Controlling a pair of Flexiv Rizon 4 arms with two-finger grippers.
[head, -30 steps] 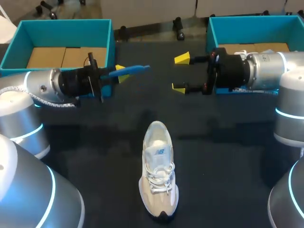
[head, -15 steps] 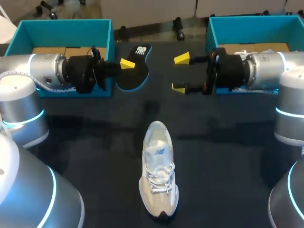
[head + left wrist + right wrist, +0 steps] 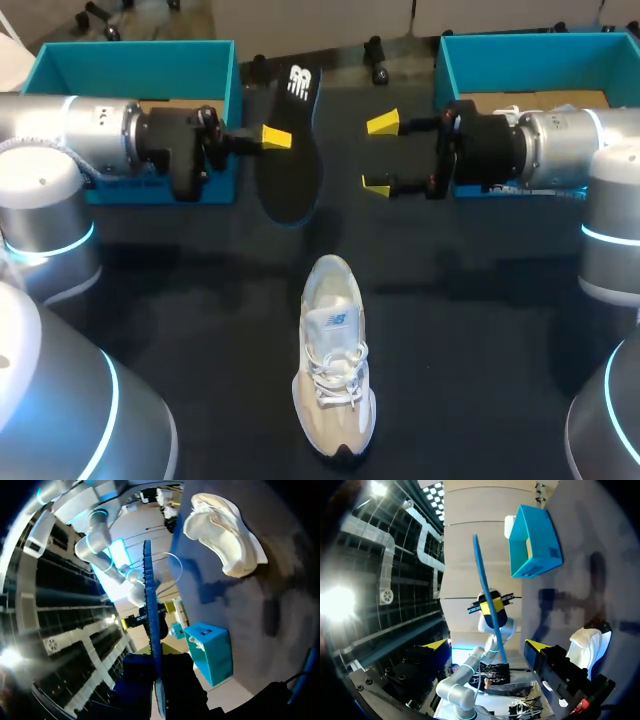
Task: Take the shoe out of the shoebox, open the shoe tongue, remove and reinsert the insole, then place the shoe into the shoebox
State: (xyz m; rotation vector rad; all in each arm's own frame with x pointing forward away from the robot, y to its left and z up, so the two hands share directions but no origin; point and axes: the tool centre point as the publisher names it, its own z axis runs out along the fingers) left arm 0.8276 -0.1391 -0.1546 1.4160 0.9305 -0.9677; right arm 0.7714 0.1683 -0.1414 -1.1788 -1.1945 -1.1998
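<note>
Looking down in the head view, the left gripper [image 3: 272, 138] pinches the dark insole [image 3: 290, 150] by one edge, at 12 o'clock from the shoe [image 3: 333, 355]; the right gripper [image 3: 380, 155] waits wide open at the insole's 3 o'clock; the insole could slip or twist (the pinch looks small). Left wrist view: insole edge-on between the fingers; shoe well ahead on the table [image 3: 280, 605], so there is room. Right wrist view: insole close ahead, so grippers could bump; left shoebox [image 3: 535, 540] beyond.
</note>
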